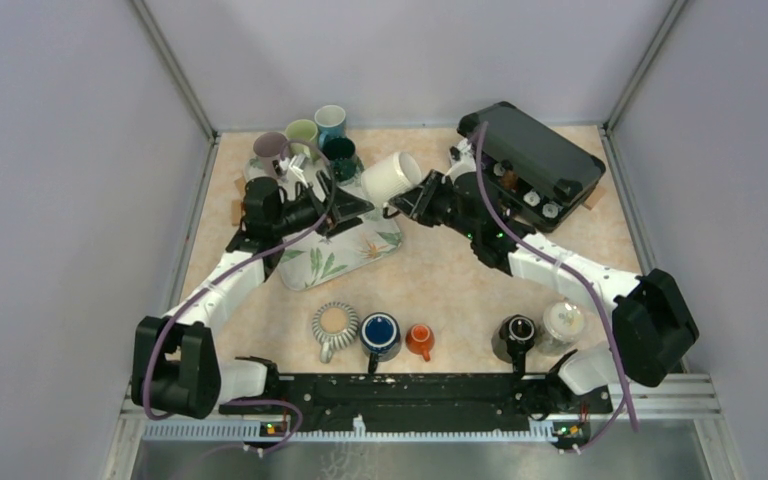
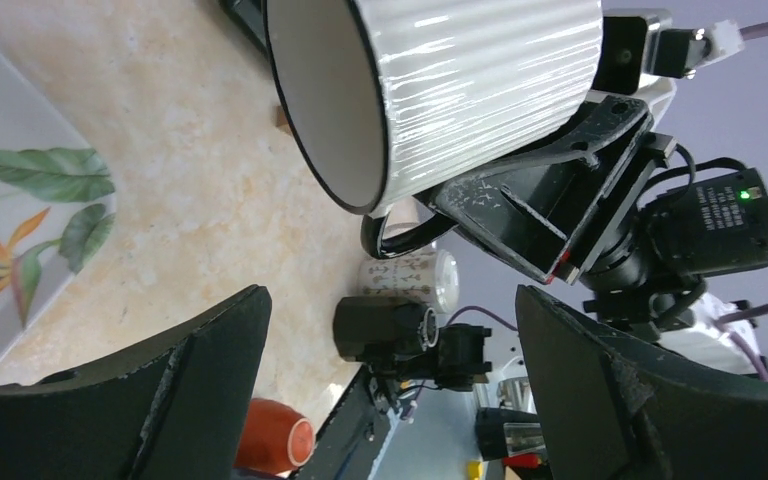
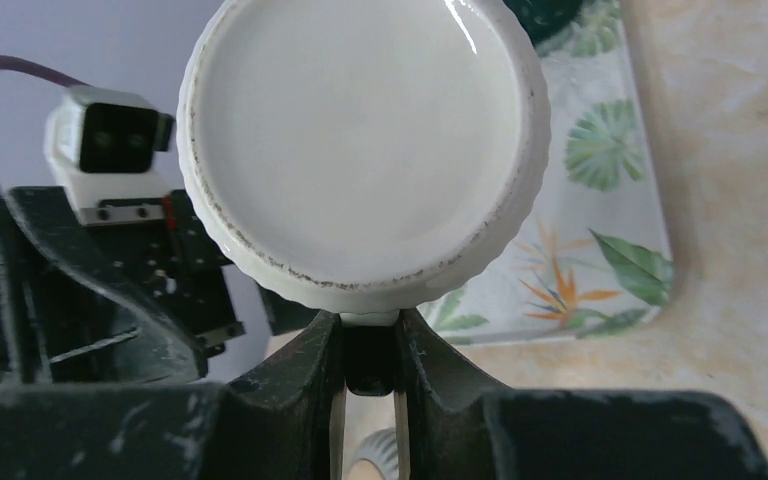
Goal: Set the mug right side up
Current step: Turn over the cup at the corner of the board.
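Slippage at the handle is the main risk from above. The white ribbed mug [image 1: 392, 178] hangs in the air on its side, mouth facing left, above the right end of the leaf-print tray [image 1: 340, 262]. Only the right gripper [image 1: 415, 200] carries it, pinched shut on the handle. The left gripper [image 1: 353, 205] stands wide open just left of the mouth, holding nothing. If the mug swings in that pinch, it could drop onto the tray or roll toward the cluster of mugs [image 1: 305, 140] at the far left.

In the left wrist view the mug [image 2: 460, 90] sits beyond the two spread fingers [image 2: 200, 390], apart from both. I judge that closing on the curved, glossy wall off-centre could lever the mug against the right gripper [image 2: 530, 215] and twist the handle out.

In the right wrist view the mug's base [image 3: 360, 150] fills the frame, with the right gripper [image 3: 368, 340] clamped on the thin handle beneath it. The contact is small and the body overhangs it, so any quick wrist turn toward upright probably lets the mug pivot about the handle. The tray [image 3: 610, 200] lies below, a hard landing.
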Controlling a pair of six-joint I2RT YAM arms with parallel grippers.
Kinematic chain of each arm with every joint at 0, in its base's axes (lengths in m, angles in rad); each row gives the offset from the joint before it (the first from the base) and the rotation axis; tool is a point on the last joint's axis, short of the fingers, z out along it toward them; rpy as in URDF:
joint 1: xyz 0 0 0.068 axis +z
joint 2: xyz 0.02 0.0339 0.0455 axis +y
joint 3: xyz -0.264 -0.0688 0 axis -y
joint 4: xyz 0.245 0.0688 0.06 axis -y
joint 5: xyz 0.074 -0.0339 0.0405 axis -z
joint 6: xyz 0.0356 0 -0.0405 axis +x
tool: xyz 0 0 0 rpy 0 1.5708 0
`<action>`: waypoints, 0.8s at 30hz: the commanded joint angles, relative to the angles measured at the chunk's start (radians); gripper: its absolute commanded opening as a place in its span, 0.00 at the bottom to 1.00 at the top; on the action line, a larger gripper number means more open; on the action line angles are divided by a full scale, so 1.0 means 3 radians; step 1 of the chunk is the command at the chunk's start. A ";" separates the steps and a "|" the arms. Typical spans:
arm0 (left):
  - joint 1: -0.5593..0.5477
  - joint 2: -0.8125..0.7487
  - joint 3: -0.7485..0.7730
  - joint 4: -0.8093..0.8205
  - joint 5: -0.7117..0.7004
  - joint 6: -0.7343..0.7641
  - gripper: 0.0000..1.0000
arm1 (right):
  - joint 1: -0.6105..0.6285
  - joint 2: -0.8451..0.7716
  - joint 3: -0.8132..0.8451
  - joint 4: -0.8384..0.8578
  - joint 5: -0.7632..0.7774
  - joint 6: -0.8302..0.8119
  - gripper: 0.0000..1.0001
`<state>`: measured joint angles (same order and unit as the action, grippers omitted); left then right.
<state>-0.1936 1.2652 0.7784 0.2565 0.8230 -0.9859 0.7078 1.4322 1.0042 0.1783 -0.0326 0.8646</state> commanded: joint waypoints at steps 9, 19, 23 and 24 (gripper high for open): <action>0.0016 0.0014 -0.0076 0.1366 0.0231 -0.0896 0.91 | -0.0046 0.0026 0.0152 0.1715 -0.0505 0.0639 0.00; -0.0058 0.0173 -0.0002 0.1818 0.0222 -0.1239 0.68 | -0.0045 0.0213 0.0106 0.2166 -0.0673 0.0924 0.00; -0.0089 0.0177 -0.0003 0.1826 0.0173 -0.1247 0.61 | -0.0046 0.0244 0.0092 0.2233 -0.0713 0.0968 0.00; -0.0095 0.0184 -0.0004 0.1838 0.0174 -0.1255 0.59 | -0.0043 0.0251 0.0082 0.2252 -0.0714 0.0979 0.00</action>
<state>-0.2123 1.3201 0.7647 0.7200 0.8772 -1.3445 0.7017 1.5257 1.0019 0.6281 -0.2218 1.1313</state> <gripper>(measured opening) 0.620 0.183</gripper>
